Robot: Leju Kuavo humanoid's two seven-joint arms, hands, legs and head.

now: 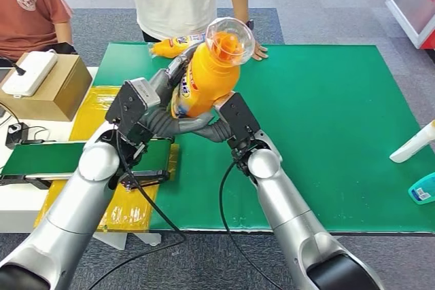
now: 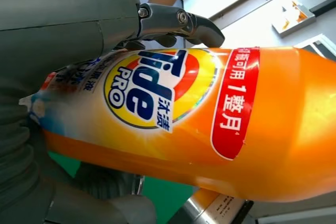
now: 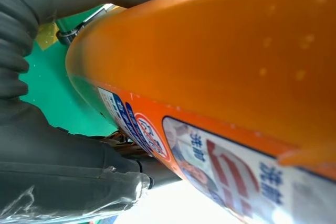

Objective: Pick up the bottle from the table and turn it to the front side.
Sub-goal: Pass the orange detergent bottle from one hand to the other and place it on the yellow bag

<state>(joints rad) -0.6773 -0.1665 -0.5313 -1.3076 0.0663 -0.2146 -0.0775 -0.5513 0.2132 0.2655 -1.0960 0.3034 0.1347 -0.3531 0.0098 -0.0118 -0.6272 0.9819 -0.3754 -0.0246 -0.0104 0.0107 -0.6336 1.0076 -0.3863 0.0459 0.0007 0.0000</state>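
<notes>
Head view: both robot hands, left (image 1: 169,86) and right (image 1: 218,123), grip the lifted bottle (image 1: 210,76); turning step, next rotate label frontward.

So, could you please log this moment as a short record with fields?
bottle: orange bottle, lifted off the green mat, clear cap up
left hand: grips the bottle, fingers over the label
right hand: holds it from below
label: Tide logo faces the left wrist camera
behind: second bottle lying on the mat
</notes>
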